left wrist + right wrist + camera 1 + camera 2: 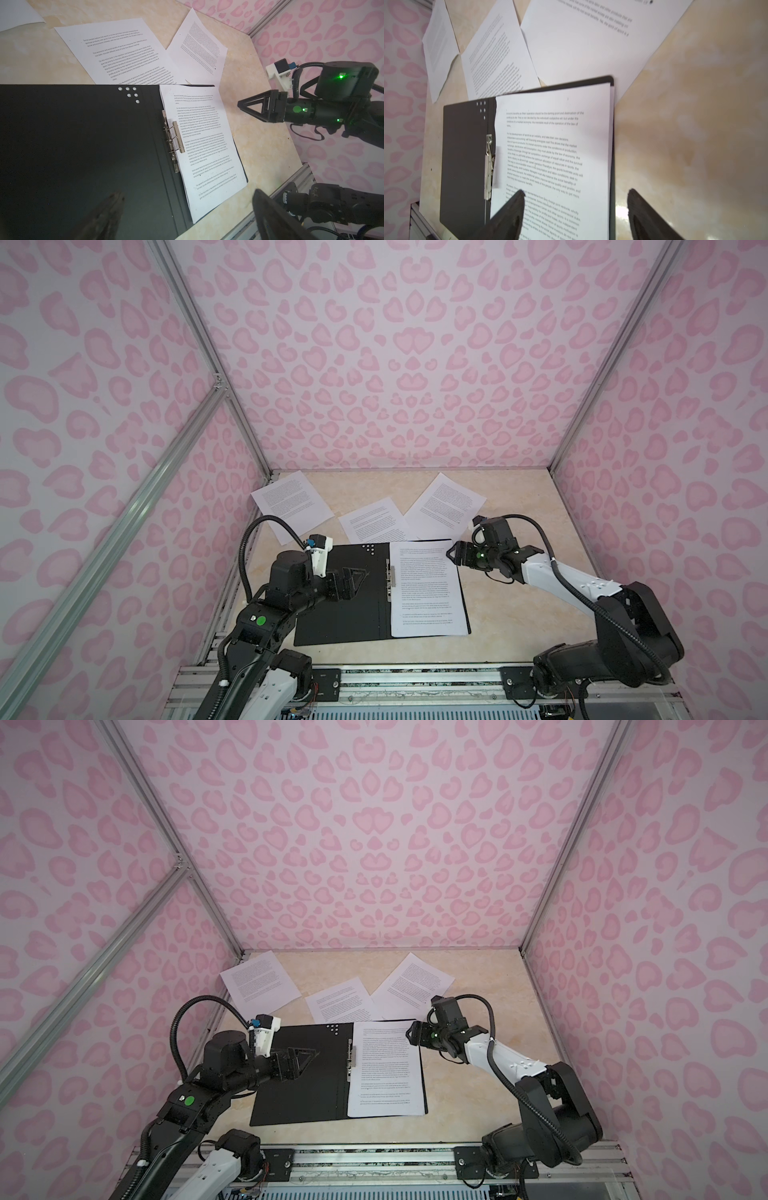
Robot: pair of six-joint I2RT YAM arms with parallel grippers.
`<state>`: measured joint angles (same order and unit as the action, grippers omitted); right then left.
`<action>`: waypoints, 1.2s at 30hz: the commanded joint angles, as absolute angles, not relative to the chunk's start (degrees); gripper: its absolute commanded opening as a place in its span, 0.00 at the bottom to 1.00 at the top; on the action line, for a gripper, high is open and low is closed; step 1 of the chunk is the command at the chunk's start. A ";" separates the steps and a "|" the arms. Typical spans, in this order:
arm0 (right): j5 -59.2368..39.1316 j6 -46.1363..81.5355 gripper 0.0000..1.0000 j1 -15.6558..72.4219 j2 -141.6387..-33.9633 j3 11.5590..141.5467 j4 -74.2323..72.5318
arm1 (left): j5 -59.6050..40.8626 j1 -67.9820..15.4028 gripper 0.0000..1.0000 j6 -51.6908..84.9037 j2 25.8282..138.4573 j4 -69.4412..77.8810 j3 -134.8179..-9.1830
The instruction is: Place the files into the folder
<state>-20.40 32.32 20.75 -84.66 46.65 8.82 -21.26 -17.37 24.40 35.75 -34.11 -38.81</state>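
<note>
Folder [340, 597] lies open on the table [507, 614] with at least one sheet [428, 593] inside. Three files [291, 506] lie loose behind it. The paper looks light, limp and slippery, so pinch a free corner. Left end effector [187, 193] is wide and empty; right end effector [575, 192] is parted and empty.

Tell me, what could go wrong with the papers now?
The sheet in the folder lies right at the metal clip; its edge might catch and crease. The middle loose sheet seems to overlap the folder's far edge, so pulling it could drag the folder. The open right hand hovers close and could nudge that sheet.
</note>
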 commanded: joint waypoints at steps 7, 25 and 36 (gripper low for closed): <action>-23.89 30.65 0.54 18.02 -102.63 64.39 10.55 | -21.73 -17.38 0.97 23.82 35.16 -31.83 -38.41; -25.69 32.17 0.24 14.14 -114.75 68.16 10.26 | -24.02 -17.43 0.97 23.51 34.54 -31.11 -38.23; -23.86 33.90 0.22 1.06 -103.16 56.47 7.26 | -24.20 -17.36 0.97 23.56 34.28 -30.98 -38.17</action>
